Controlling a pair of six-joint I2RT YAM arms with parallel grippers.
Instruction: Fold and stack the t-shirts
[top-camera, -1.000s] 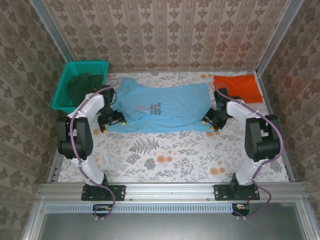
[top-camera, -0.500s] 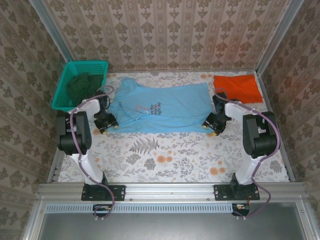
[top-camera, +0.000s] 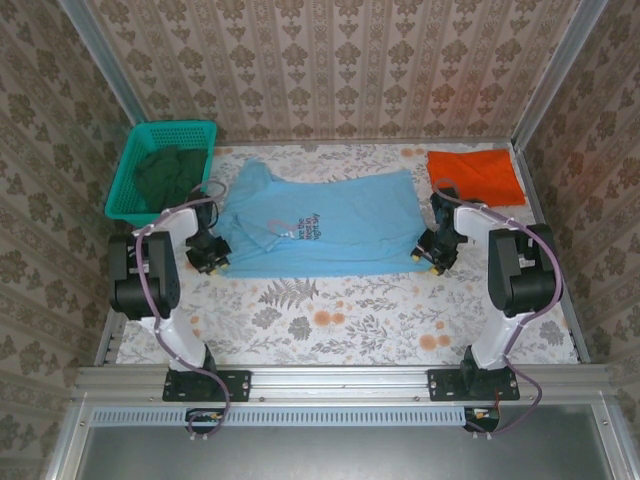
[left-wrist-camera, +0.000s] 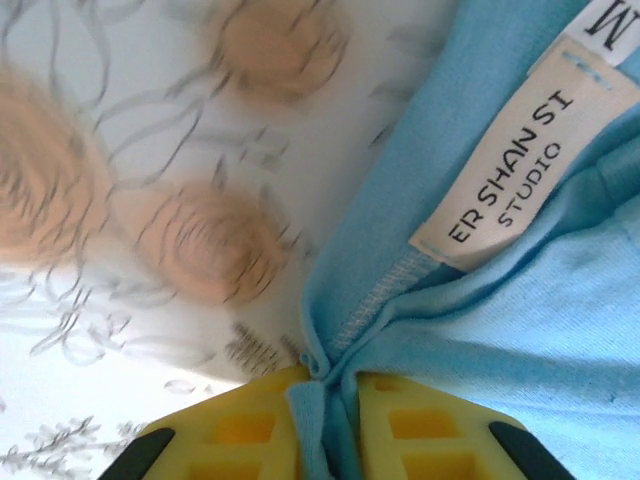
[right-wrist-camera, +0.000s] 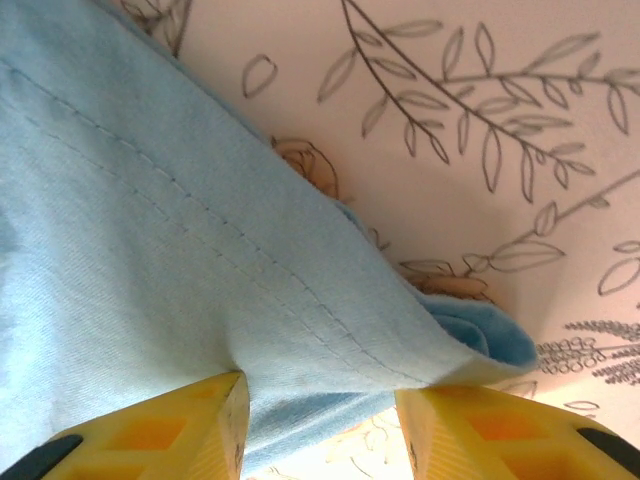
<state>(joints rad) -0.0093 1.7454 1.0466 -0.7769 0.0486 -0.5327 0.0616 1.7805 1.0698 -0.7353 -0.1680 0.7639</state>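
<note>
Left arm (top-camera: 145, 272) & right arm (top-camera: 520, 265): white shells, black joint blocks, purple cable looped along ea. Black base plates sit on the alu rail (top-camera: 340, 383); thin cables drop below the rail from ea base. Left pincer (left-wrist-camera: 325, 400), right pincer (right-wrist-camera: 320, 405): yellow fingers (left-wrist-camera: 240, 430), square recesses, black corner pads.

We see the light-blue t-shirt (top-camera: 320, 225) spread flat mid-frame (lettering up); the orange t-shirt (top-camera: 476, 175) lies folded at upper right.
</note>
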